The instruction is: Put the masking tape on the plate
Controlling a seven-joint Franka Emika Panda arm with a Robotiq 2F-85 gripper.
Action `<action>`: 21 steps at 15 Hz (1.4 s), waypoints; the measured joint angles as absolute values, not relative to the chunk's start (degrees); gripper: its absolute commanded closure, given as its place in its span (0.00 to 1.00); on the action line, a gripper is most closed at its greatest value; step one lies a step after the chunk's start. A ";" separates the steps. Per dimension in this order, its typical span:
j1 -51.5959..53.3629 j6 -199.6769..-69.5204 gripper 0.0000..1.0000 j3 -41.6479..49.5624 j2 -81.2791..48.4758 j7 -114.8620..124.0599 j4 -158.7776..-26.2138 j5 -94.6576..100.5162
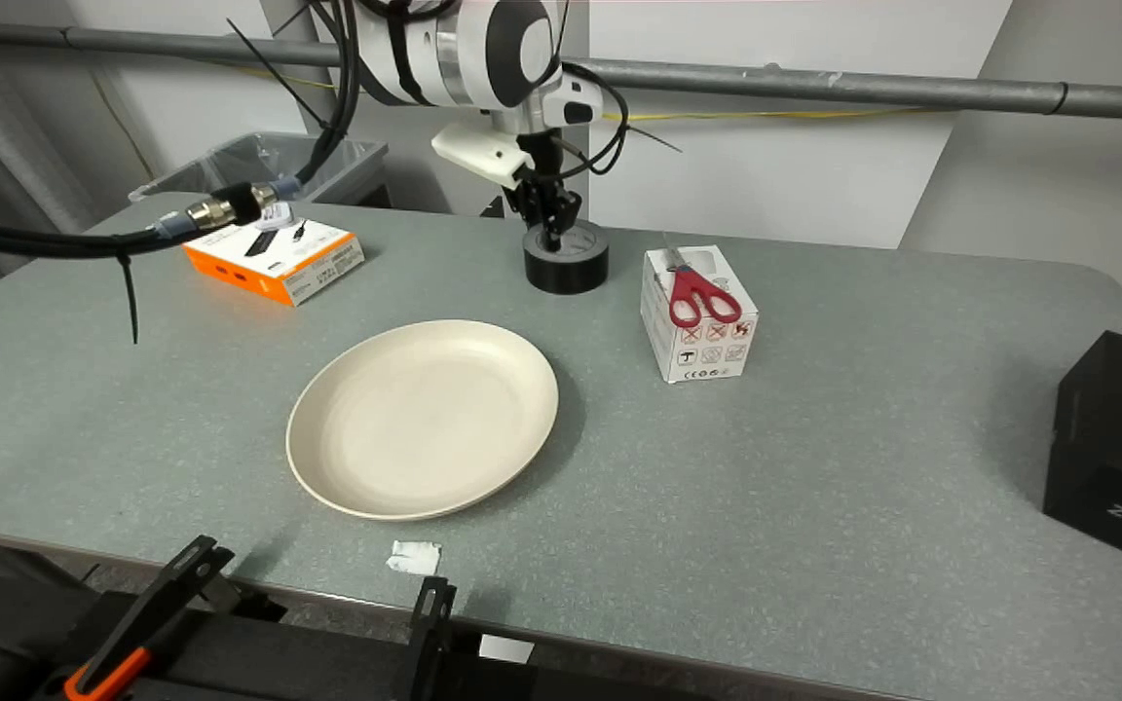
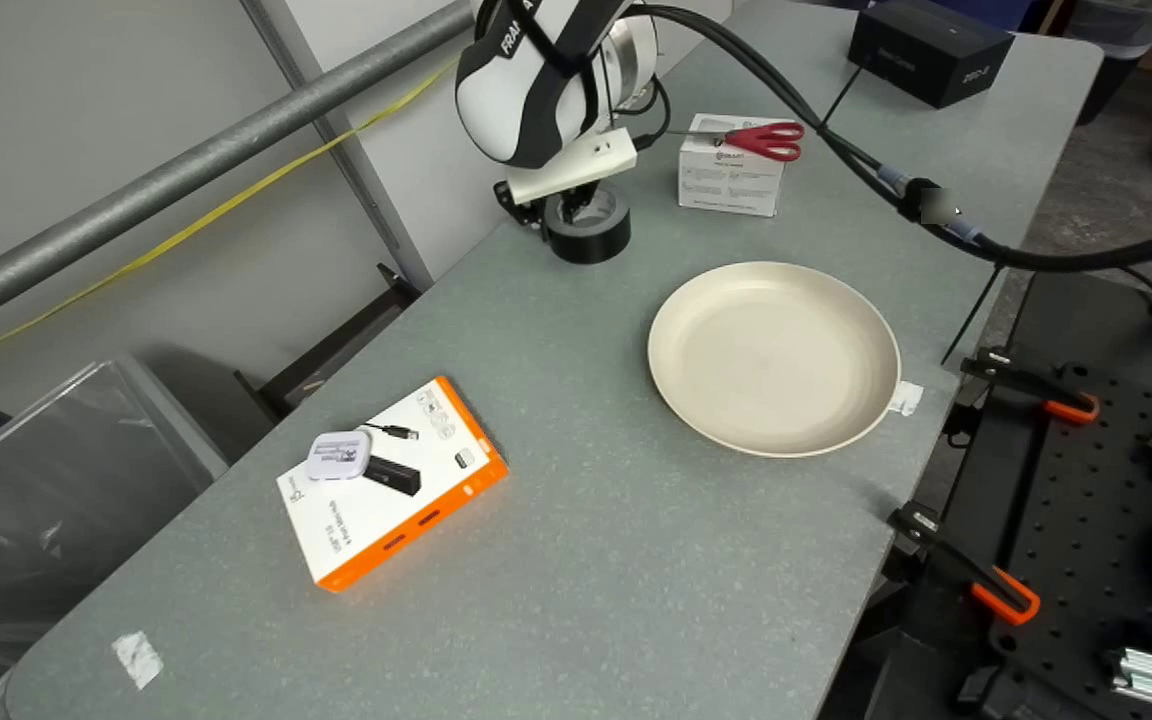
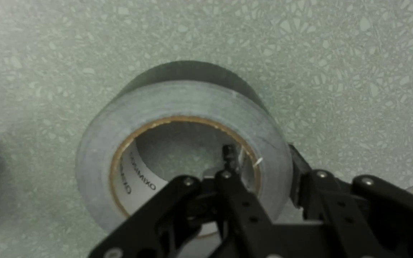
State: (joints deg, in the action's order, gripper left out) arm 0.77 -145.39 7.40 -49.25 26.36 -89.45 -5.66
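Observation:
The masking tape [image 1: 566, 273] is a thick dark roll lying flat near the table's back edge; it also shows in an exterior view [image 2: 591, 243]. In the wrist view the masking tape [image 3: 100, 150] shows a grey face and a hollow core with a brown rim. My gripper [image 3: 264, 161] points down over the roll's wall, one finger inside the hollow and one against the outside. It looks shut on the wall; the inner contact is partly hidden. The roll appears to rest on the table. The plate [image 1: 425, 419], cream and round, lies nearer the front; it also shows in an exterior view [image 2: 776, 355].
A white box [image 1: 712, 355] with red scissors [image 1: 702, 297] on top stands beside the tape. An orange-and-white box [image 2: 446, 515] lies near the back edge, by a clear bin [image 2: 46, 500]. A black box [image 1: 1116, 448] stands farther off. A thick cable [image 1: 84, 243] hangs above.

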 measured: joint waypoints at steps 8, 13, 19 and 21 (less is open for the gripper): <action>-2.61 -131.68 0.94 4.57 -48.85 24.65 -80.70 -8.92; -0.95 -131.14 0.94 2.48 -39.73 19.67 -88.92 -8.67; 3.16 -131.02 0.94 2.06 -28.81 17.39 -107.18 -3.65; 3.51 -131.03 0.74 2.01 -27.03 17.39 -110.52 -2.65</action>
State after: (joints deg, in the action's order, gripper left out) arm 3.51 -131.03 2.01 -27.03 17.39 -110.52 -2.65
